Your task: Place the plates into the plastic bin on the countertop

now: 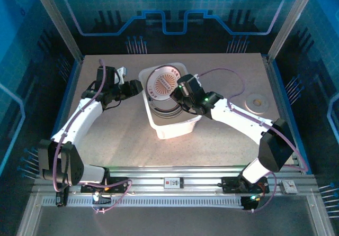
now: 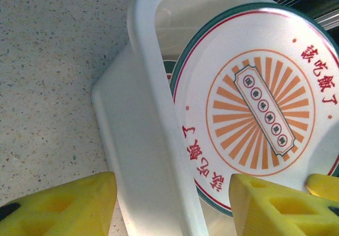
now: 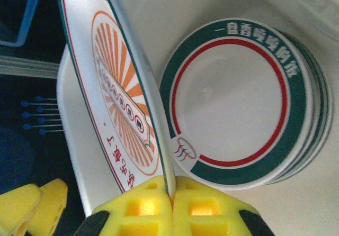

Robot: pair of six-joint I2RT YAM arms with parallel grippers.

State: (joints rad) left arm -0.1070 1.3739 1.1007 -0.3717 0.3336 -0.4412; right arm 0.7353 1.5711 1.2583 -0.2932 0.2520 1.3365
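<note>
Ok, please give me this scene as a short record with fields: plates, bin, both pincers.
bin: translucent white plastic bin, on the beige speckled countertop
inside bin: flat stack of white plates with green lettered rims
held plate: round white plate with orange sunburst centre, tilted over the bin
right pincer: shut on that plate's rim
left pincer: open, bin wall between its fingers

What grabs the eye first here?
The orange sunburst plate, pinched at its rim by the shut right gripper and held tilted over the bin in the middle of the table. Inside the bin lies a stack of green-rimmed plates. The left gripper hangs open at the bin's left wall.
</note>
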